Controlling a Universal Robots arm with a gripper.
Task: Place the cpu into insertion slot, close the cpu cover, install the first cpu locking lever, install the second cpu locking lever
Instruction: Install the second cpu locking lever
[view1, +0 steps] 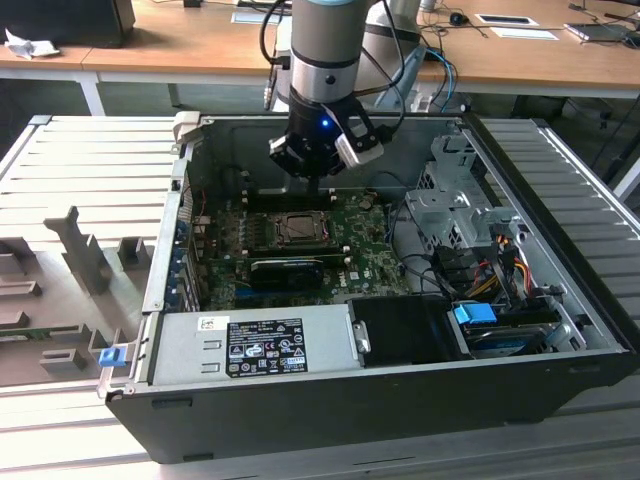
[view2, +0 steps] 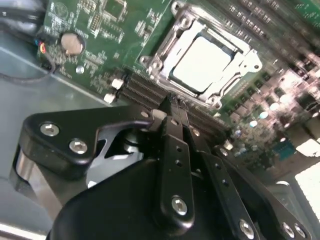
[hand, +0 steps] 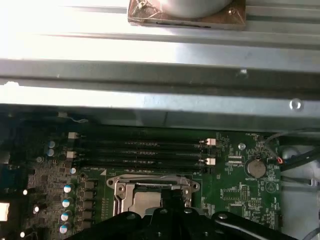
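Wooden worktop (view1: 190, 45) runs behind the open computer case (view1: 400, 390). Green motherboard (view1: 365, 262) lies flat inside. Hand (view2: 172, 102) hangs just above the board's memory slots (hand: 140, 152), fingers pressed together, grasping nothing. Cpu (view2: 202, 62) sits in the insertion slot (view1: 299, 229); cpu cover (view2: 239, 50) lies closed around it.

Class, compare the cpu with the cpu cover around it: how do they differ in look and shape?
The cpu is a solid, pale, smooth square; the cpu cover is an open metal frame with a square window. The cpu fills the middle; the cpu cover runs around its edges. Both lie flat on the green motherboard.
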